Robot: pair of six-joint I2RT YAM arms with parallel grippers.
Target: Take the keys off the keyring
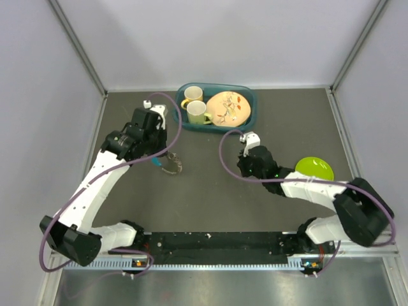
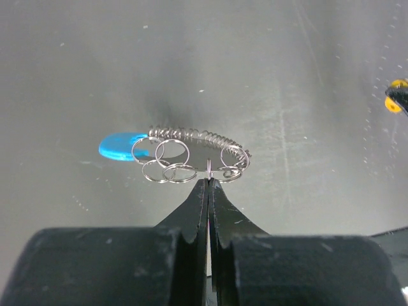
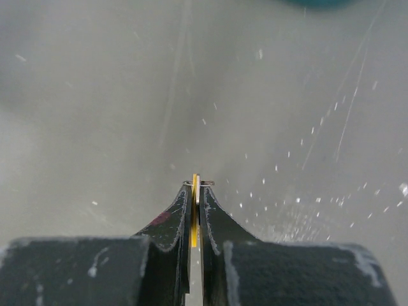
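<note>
My left gripper [image 2: 209, 181] is shut on a thin wire loop of the keyring [image 2: 197, 135], a silvery coiled ring carrying several small loops [image 2: 178, 172]. A teal-blue key head [image 2: 118, 145] sticks out at its left end. From above, this bunch [image 1: 172, 167] sits just off the left gripper [image 1: 160, 158], over the dark table. My right gripper [image 3: 197, 187] is shut on an orange-yellow key [image 3: 194, 210] held edge-on, with a tiny wire loop [image 3: 207, 183] at the fingertips. That gripper [image 1: 245, 167] is well right of the bunch; its yellow key [image 2: 396, 95] shows at the left wrist view's right edge.
A teal basin [image 1: 245, 95] at the back holds two mugs [image 1: 197, 112] and a patterned plate [image 1: 227, 107]. A lime-green bowl [image 1: 315, 167] sits by the right forearm. Purple cables loop over both arms. Grey walls close in the table's sides and back.
</note>
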